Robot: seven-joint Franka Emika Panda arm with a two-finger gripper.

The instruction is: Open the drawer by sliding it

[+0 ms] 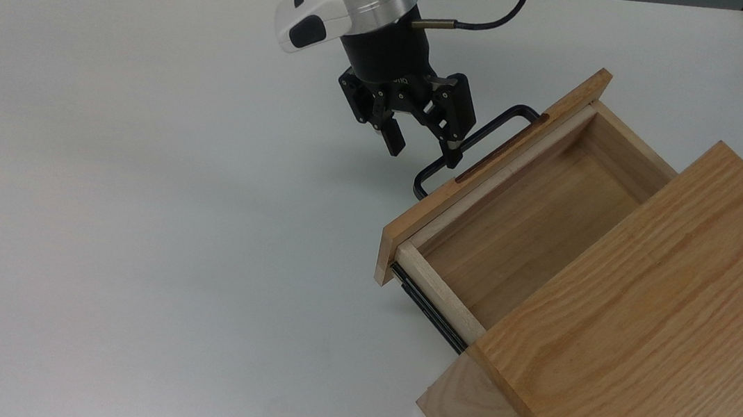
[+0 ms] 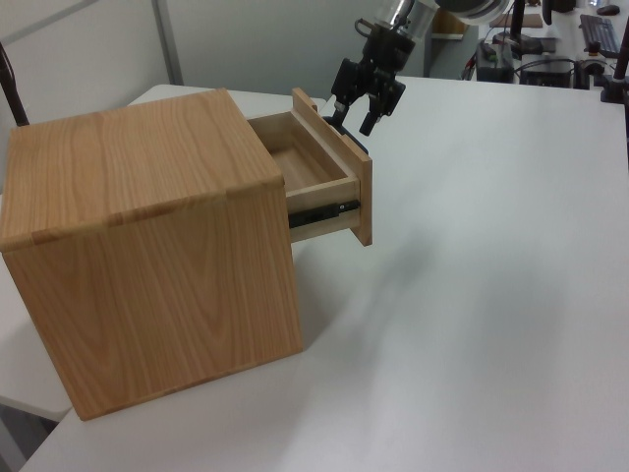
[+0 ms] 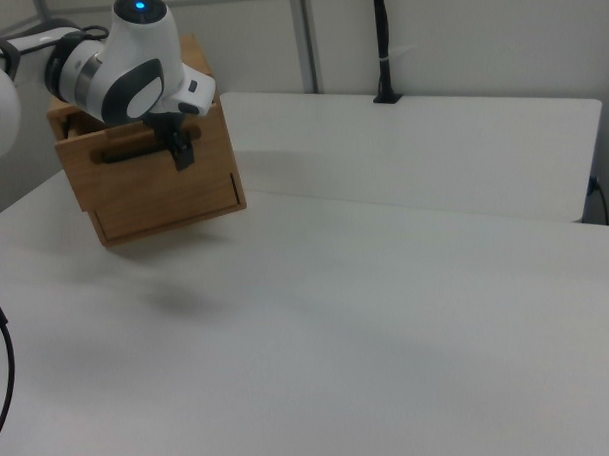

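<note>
The drawer [image 1: 524, 219] sits well out of its oak casing [image 1: 643, 337] at the top view's right. The gripper [image 1: 424, 146] hangs by the black handle [image 1: 474, 140], fingers spread, gripping nothing. Bare white desk [image 1: 133, 209] stretches wide at the top view's left.

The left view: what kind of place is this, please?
Probably a robotics lab or office workspace. A robot arm's gripper hovers by a wooden drawer on a plain white table, and desks with equipment and cables stand behind.
</note>
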